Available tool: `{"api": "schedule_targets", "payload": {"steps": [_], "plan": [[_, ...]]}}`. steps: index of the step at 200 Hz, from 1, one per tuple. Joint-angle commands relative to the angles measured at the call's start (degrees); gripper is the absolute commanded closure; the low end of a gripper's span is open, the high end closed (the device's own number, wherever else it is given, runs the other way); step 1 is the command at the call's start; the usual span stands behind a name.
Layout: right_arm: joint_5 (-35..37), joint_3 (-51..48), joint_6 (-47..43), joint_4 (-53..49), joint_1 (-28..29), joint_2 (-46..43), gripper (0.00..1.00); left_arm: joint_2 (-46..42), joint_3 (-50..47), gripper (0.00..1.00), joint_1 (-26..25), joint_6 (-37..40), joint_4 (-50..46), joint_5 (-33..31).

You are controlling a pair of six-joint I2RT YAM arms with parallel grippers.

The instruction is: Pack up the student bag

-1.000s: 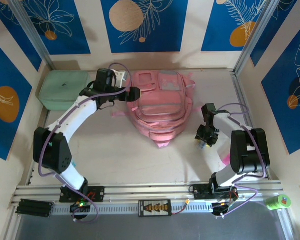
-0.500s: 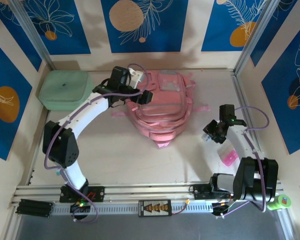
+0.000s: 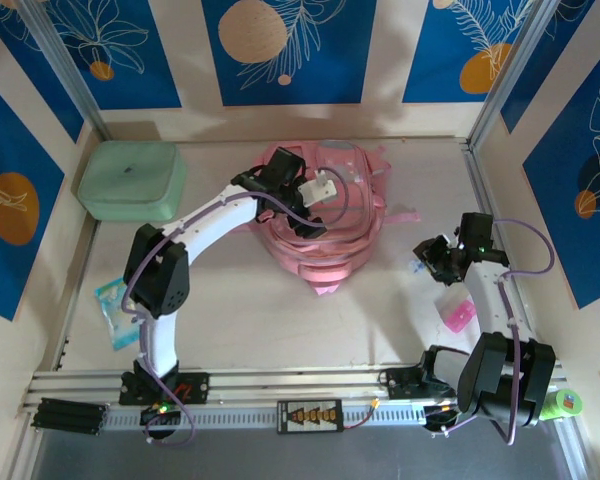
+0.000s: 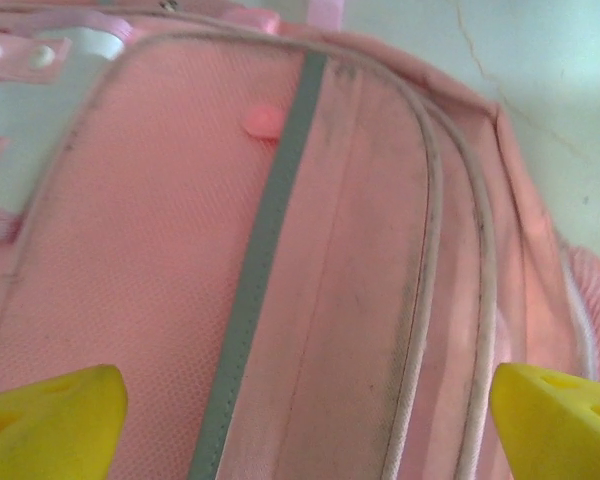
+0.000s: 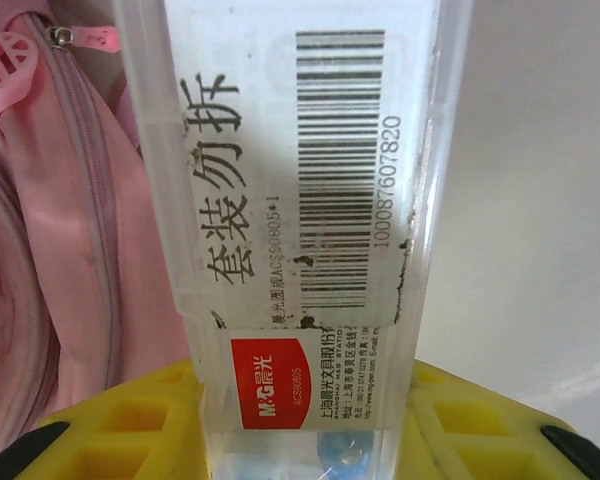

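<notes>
The student bag (image 3: pixel 325 235) is a soft pink backpack lying flat at the middle back of the table. My left gripper (image 3: pixel 318 198) hovers over its top; in the left wrist view its yellow fingertips (image 4: pixel 50 420) stand wide apart above the pink fabric (image 4: pixel 130 250) and a grey stripe (image 4: pixel 270 230), with nothing between them. To the right of the bag, my right gripper (image 3: pixel 427 258) is shut on a clear plastic box (image 5: pixel 290 200) with a barcode and a red label. The yellow fingers (image 5: pixel 130 420) press both of its sides. The bag's zipped edge (image 5: pixel 40 230) is on the left of that view.
A mint green case (image 3: pixel 130 180) sits at the back left. Near the left arm's base lies a teal packet (image 3: pixel 113 300). A small pink item (image 3: pixel 458 315) rests beside the right arm, and a green tape roll (image 3: pixel 558 404) is off the front right corner.
My left arm swung right from the bag's left edge to over its top. My right arm lifted the clear box, uncovering more of the pink item.
</notes>
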Motion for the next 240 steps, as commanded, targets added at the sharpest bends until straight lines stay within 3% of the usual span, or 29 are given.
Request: {"api": "schedule_targets", "payload": {"steps": [1,46,79,121,161,240], "plan": [[-3.20,-0.41,0.44,1.19,-0.35,-0.61,0.61,1.93,1.81,0.10,-0.25,8.60,-3.29,1.57],[-3.20,-0.72,1.15,1.23,-0.41,-0.87,0.62,5.02,4.24,0.15,-0.33,10.16,-5.68,2.34],[-3.16,0.06,0.17,-0.04,-1.28,-1.64,0.62,5.57,5.53,0.31,-0.38,8.79,-4.93,-2.21],[-4.77,0.98,0.18,-0.76,-2.98,-3.02,0.63,5.88,7.66,0.63,-0.40,7.05,-4.02,-5.61],[-6.93,0.83,0.61,-0.73,-3.03,-4.21,0.63,4.41,8.96,0.80,-0.26,4.73,-5.01,0.26],[-9.51,0.92,0.88,1.74,0.30,-4.74,0.65,3.55,11.23,0.96,0.86,-4.29,-3.72,4.25]]}}
